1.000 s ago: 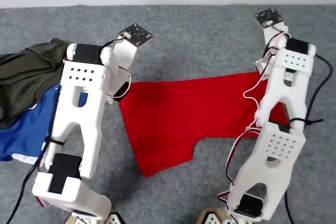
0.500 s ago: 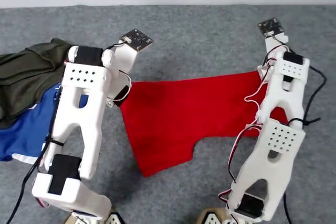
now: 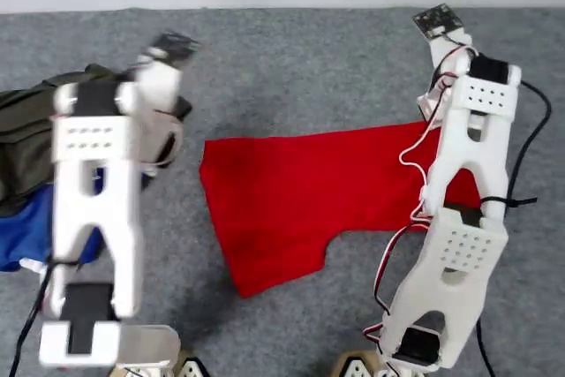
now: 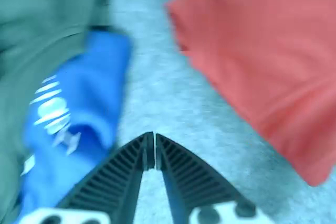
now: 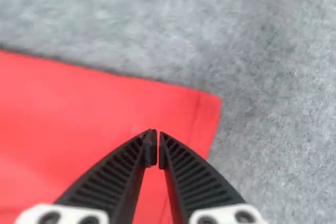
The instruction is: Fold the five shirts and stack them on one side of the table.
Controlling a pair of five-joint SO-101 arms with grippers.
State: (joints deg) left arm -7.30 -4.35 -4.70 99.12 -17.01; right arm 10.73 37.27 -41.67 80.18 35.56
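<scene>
Light's soft and even across the grey felt tabletop (image 3: 318,68). It looks like it comes from overhead, with no glare or hot spots. Shadows are faint, just a dark patch tucked under the white plastic left arm (image 3: 93,183) in the high view. That arm is smeared with ghosted edges. The left wrist view is blurry all over, and the flat red fabric shirt (image 4: 262,61) and crumpled blue shirt (image 4: 73,114) are mush. The right wrist view is only partly crisp, felt fibres and all.
</scene>
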